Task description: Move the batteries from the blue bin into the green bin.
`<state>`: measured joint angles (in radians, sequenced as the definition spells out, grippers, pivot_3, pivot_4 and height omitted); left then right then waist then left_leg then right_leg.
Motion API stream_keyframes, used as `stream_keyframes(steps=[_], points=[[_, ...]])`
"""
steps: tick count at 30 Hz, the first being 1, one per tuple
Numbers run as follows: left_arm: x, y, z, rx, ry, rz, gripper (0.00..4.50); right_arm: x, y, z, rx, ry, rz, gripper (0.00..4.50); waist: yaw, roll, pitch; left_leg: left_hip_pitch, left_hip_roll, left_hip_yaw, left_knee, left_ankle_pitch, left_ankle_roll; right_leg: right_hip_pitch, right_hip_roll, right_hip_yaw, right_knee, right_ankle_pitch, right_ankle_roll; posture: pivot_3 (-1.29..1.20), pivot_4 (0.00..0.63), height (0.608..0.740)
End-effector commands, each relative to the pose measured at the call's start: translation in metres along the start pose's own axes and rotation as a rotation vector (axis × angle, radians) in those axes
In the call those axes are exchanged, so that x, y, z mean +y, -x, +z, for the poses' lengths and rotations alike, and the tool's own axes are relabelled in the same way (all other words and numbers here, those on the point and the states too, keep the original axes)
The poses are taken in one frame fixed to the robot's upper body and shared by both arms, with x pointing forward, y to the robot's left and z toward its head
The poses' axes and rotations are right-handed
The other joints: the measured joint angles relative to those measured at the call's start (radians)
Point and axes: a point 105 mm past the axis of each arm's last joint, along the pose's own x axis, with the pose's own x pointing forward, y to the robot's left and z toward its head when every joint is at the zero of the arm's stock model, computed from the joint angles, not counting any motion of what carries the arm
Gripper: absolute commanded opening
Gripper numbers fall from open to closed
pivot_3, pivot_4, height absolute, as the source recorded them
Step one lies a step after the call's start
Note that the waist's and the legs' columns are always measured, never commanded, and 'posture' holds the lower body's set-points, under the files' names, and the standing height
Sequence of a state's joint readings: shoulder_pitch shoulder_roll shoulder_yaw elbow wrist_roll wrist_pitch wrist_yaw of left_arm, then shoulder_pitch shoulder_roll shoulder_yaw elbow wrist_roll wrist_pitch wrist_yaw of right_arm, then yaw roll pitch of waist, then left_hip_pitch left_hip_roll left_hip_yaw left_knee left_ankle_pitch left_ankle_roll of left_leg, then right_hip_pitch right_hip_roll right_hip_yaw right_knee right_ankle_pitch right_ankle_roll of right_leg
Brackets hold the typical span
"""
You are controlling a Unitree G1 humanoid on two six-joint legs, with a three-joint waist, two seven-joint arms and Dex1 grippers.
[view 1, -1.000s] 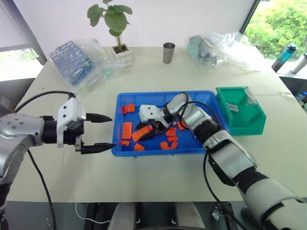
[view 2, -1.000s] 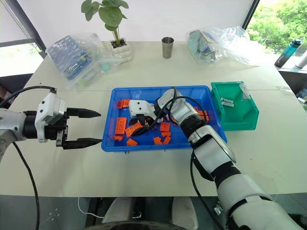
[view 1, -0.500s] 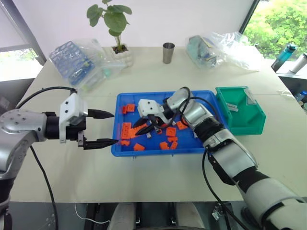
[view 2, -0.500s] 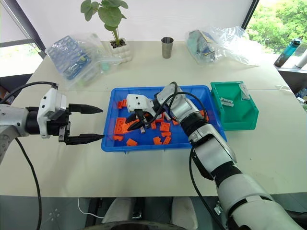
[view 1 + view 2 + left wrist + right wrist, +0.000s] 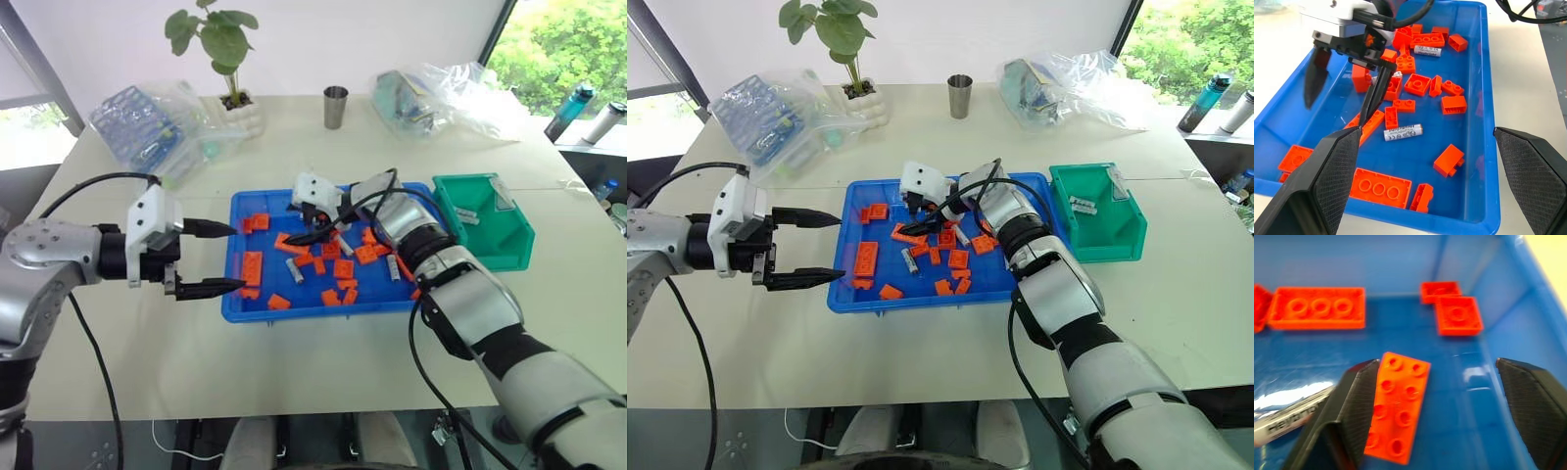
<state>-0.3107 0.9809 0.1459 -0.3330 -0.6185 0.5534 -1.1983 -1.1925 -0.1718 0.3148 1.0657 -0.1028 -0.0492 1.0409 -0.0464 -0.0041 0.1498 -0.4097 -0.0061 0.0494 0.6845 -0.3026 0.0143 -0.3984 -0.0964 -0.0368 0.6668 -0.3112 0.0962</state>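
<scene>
The blue bin (image 5: 323, 311) lies mid-table, holding orange bricks (image 5: 253, 266) and loose batteries (image 5: 294, 271), (image 5: 394, 266), (image 5: 1403, 132). To its right stands the green bin (image 5: 509, 257) with batteries (image 5: 1080, 204) inside. My right gripper (image 5: 908, 220) hangs open above the bin's far left part, empty. In the right wrist view its fingers (image 5: 1352, 406) flank an orange brick (image 5: 1398, 411), with a battery (image 5: 1288, 416) just outside them. My left gripper (image 5: 239, 258) is open and empty, level at the bin's left rim, pointing across it.
At the table's back stand a potted plant (image 5: 230, 108), a metal cup (image 5: 335, 106), a wrapped blue rack (image 5: 137, 122) and a clear plastic bag (image 5: 441, 93). Bottles (image 5: 568, 108) stand beyond the right edge. Bare tabletop lies in front of both bins.
My right gripper went from half open low among the bricks to open, lifting and swinging toward the bin's far side. Bricks there got scattered. The left gripper moved slightly toward the bin; the camera shifted slightly.
</scene>
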Motion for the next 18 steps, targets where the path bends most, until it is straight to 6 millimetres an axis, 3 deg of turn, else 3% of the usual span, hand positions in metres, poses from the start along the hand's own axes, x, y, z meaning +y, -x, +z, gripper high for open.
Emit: stream_keyframes(steps=[1,4,7,11,18], points=[[0.0,0.0,0.007,-0.012,-0.034,-0.004,4.5,-0.017,0.016,0.035,-0.098,0.044,-0.076,3.65,0.0,0.0,0.0,0.0,0.0,0.0,0.0,0.0,0.0,0.0,0.0,0.0,0.0,0.0,0.0,0.0,0.15,0.716],[-0.003,-0.002,0.007,-0.019,-0.027,-0.021,4.5,-0.005,0.039,0.042,-0.123,-0.024,-0.049,3.65,0.007,0.0,0.0,0.0,0.0,-0.001,0.0,0.0,0.0,0.0,0.0,0.0,0.0,0.0,0.0,0.0,0.15,0.716],[-0.005,-0.003,0.005,-0.012,-0.028,-0.043,4.5,0.029,0.058,0.03,-0.08,-0.198,0.004,3.65,0.014,0.0,0.0,-0.001,0.0,-0.002,0.0,0.0,0.001,0.001,-0.001,0.0,0.0,0.0,0.0,0.0,0.15,0.716],[-0.006,-0.006,0.0,-0.002,-0.036,-0.062,4.5,0.071,0.064,0.018,-0.041,-0.46,0.058,3.65,0.018,0.0,0.0,-0.001,0.0,-0.002,0.0,-0.001,0.001,0.001,-0.001,0.0,-0.001,0.0,0.0,0.0,0.15,0.716],[-0.006,-0.009,-0.001,-0.003,-0.047,-0.086,4.5,0.082,0.057,0.002,0.016,-0.633,-0.008,3.65,0.011,0.001,0.001,0.0,0.0,-0.001,0.0,0.0,0.0,0.0,-0.001,0.0,-0.001,0.0,0.0,0.0,0.15,0.716]])
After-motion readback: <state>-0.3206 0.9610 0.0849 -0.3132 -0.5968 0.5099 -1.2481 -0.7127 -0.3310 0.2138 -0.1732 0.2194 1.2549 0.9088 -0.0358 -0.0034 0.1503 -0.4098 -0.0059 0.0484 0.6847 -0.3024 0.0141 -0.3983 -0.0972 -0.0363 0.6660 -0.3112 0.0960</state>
